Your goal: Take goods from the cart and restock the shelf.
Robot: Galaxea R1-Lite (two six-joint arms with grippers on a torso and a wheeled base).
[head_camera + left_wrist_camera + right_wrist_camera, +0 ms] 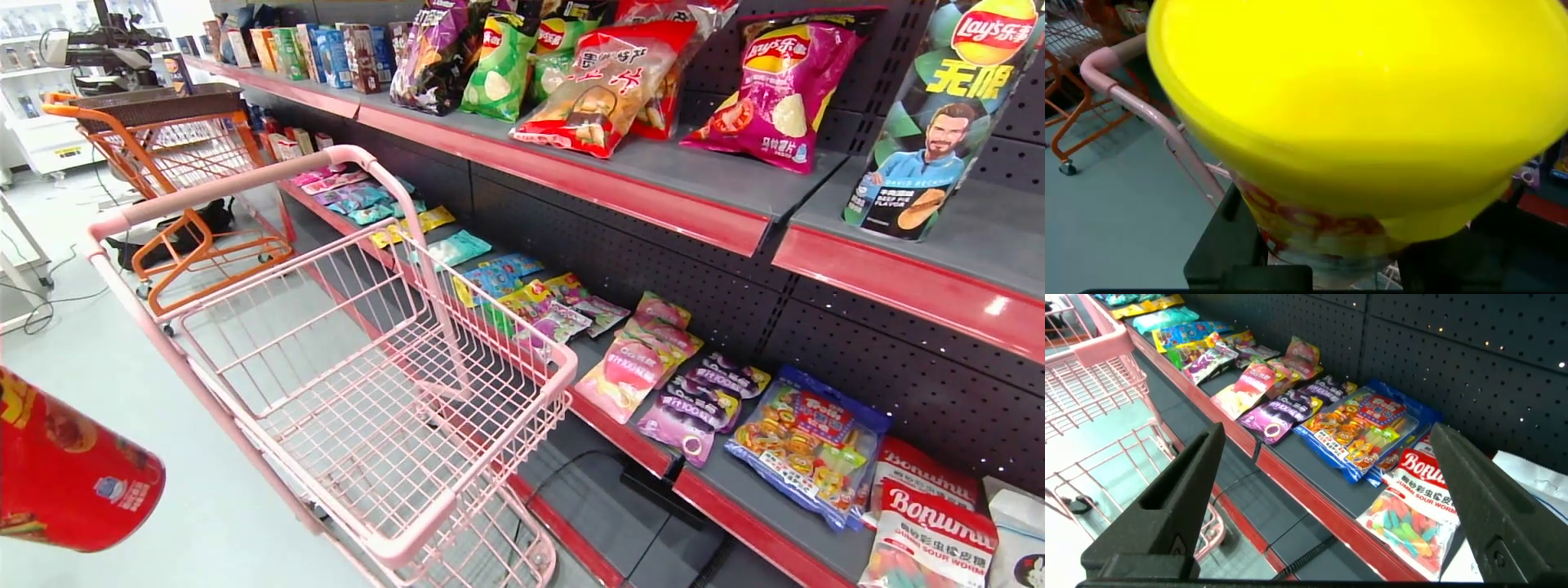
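Your left gripper (1323,265) is clamped on a red canister (69,474). The dark fingers (1221,245) press in on either side of its body, just under the broad yellow lid (1355,106), which faces the wrist camera. The canister lies tilted in that grip, off to the left of the pink cart (245,178), so the cart stands between the held canister and the shelving.

Your right gripper (1323,502) is spread wide and has hold of nothing, with its two black fingers (1176,506) far apart. Below and ahead of it runs the lower shelf (735,490). A blue candy bag (1368,425) lies straight ahead between the fingers, a red-and-white gummy bag (1417,506) sits just beside it, nearer the gripper, and purple pouches (1278,416) lie on the bag's other side. An orange cart (188,163) stands well beyond the pink one.
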